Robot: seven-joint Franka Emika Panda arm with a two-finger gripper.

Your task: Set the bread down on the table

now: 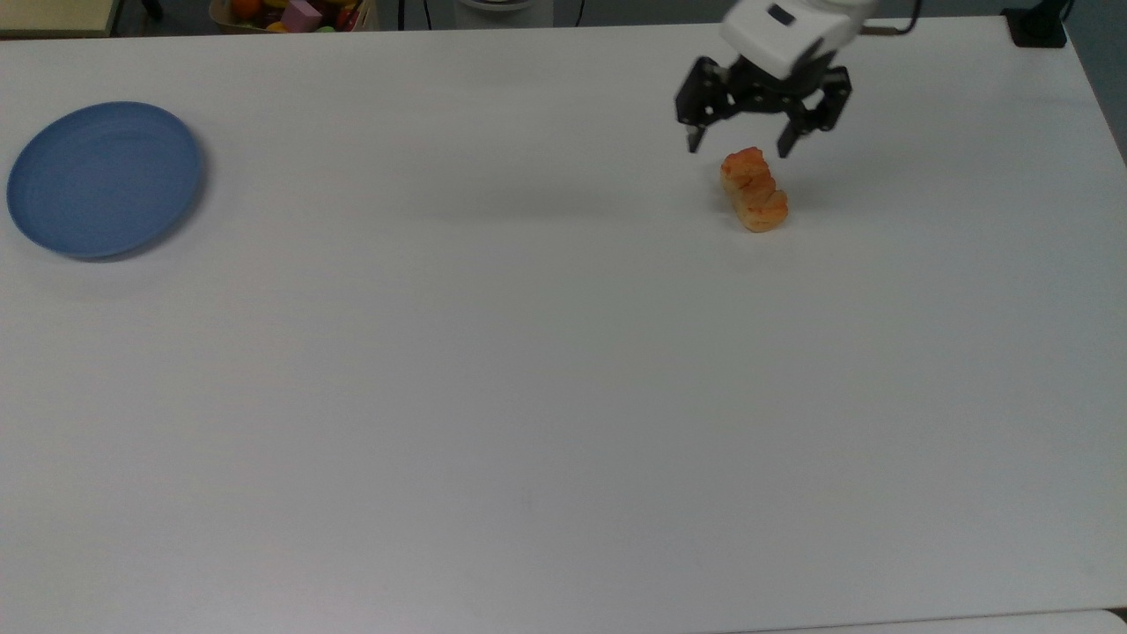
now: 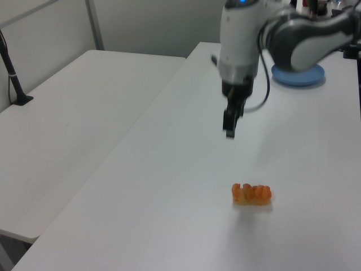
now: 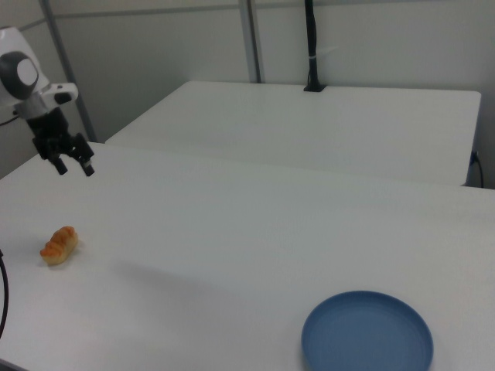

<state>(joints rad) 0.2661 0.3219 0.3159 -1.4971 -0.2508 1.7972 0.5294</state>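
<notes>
The bread [image 1: 754, 189], a ridged golden-orange roll, lies flat on the white table [image 1: 528, 370] toward the top view's right and far side, well apart from the blue plate [image 1: 104, 179] at the top view's far left. The gripper [image 1: 738, 145] hangs in the air above the roll with its two black fingers spread wide and nothing between them; in the left view it [image 2: 229, 125] sits clearly higher than the bread [image 2: 251, 193], not touching it.
</notes>
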